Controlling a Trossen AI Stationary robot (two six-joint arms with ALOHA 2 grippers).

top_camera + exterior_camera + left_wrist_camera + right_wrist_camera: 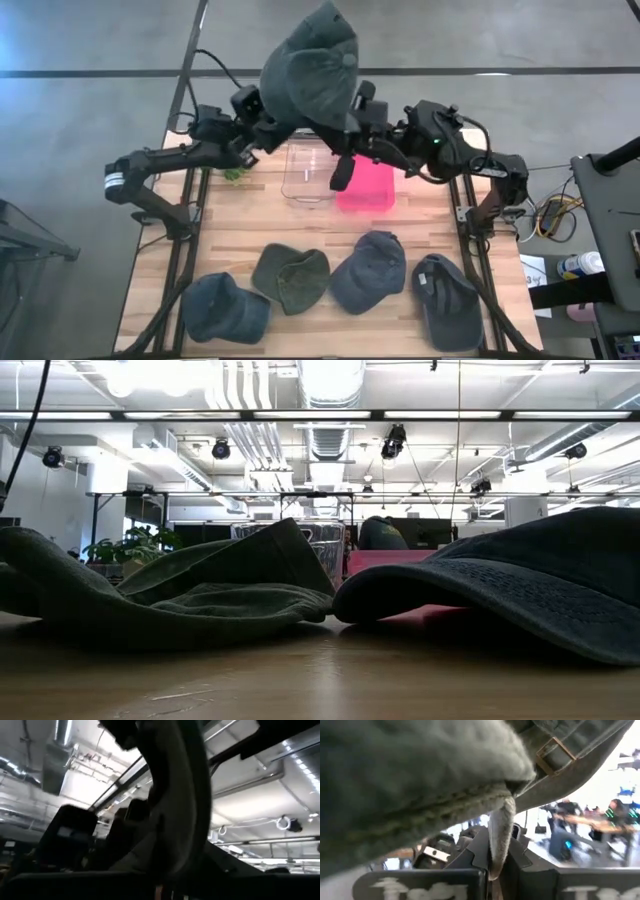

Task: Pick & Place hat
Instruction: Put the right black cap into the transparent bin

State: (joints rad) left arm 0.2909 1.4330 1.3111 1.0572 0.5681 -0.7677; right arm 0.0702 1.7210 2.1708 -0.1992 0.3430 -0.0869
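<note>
While both arms meet high over the table's far edge, a grey-green cap (312, 70) fills the upper middle of the high view, crown up, soft and creased, its brim toward the left. In the right wrist view its thick stitched edge and brass strap buckle (555, 754) show, with a fold of fabric pinched between the closed fingers of the right gripper (352, 110). The left gripper (262, 118) sits at the cap's left edge; whether its fingers hold the cloth is unclear. Below stand a clear bin (306, 172) and pink bin (368, 190); four caps (330, 290) line the lower frame.
</note>
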